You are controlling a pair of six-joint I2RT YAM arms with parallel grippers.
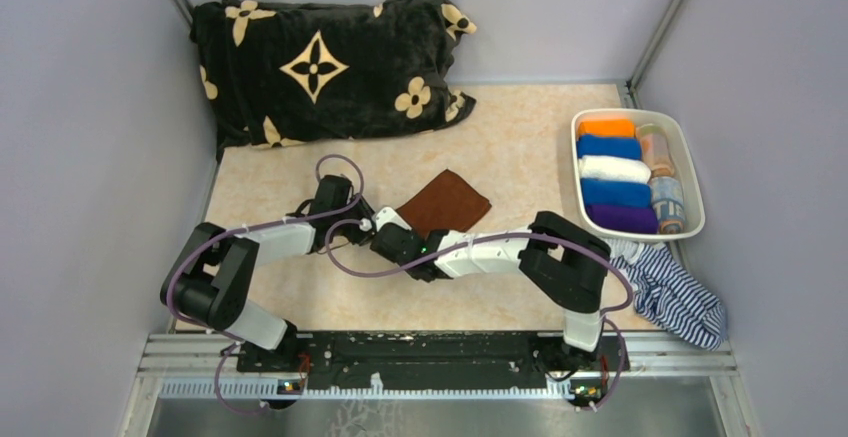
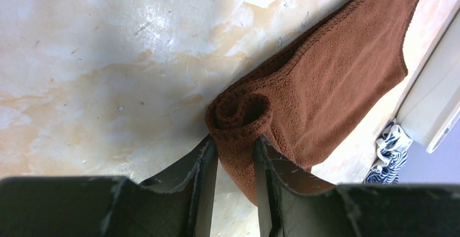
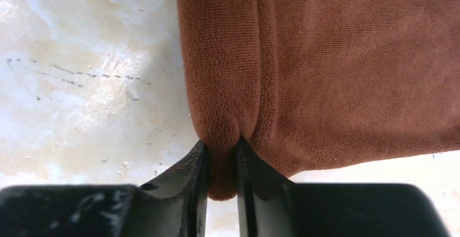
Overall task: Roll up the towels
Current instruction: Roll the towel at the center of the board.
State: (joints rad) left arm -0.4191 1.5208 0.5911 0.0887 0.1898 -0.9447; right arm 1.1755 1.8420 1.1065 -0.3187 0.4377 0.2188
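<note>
A plain brown towel (image 1: 447, 200) lies on the beige table at the middle. Its near-left edge is curled into a small roll (image 2: 241, 112). My left gripper (image 1: 390, 221) is shut on one end of that rolled edge (image 2: 234, 142). My right gripper (image 1: 402, 247) is shut on a fold of the same edge (image 3: 219, 146). The flat rest of the towel spreads away from both grippers (image 3: 347, 69). Several rolled towels, orange (image 1: 606, 127), blue, white and purple, lie in a white bin (image 1: 692, 172), with two printed rolls (image 1: 662, 172) beside them.
A big black blanket with beige flowers (image 1: 320, 67) fills the back left. A navy-and-white striped cloth (image 1: 672, 295) lies at the right front below the bin and shows in the left wrist view (image 2: 386, 150). Grey walls close in the table on three sides.
</note>
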